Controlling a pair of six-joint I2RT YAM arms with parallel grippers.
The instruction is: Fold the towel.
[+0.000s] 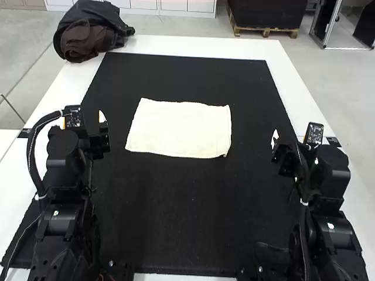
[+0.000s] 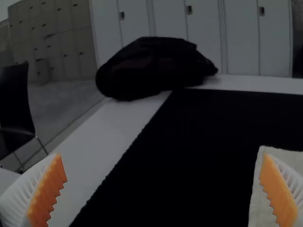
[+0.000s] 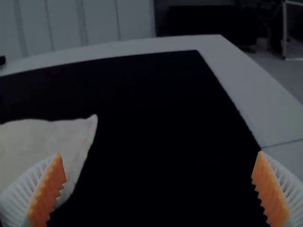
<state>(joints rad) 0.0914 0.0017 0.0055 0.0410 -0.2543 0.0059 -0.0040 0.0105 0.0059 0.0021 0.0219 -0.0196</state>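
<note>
A cream-white, roughly rectangular cloth towel [image 1: 180, 129] lies flat on a black mat [image 1: 181, 199] over a white table [image 1: 290, 88], between the two arms and slightly nearer the left one. Whether it is one layer or already doubled cannot be told. The left gripper [image 2: 162, 163] and right gripper [image 3: 159, 158] each have white, ribbed fingers with orange pads, spread wide and holding nothing.

The step in hand looks to be the first grasp. It would go best with each arm coming low over a near corner, closing on just the hem without scraping the mat. The near right corner looks slightly rumpled, so the pinch there should catch every layer. Lifting both corners together, level and lightly taut, should keep the fold square.
</note>
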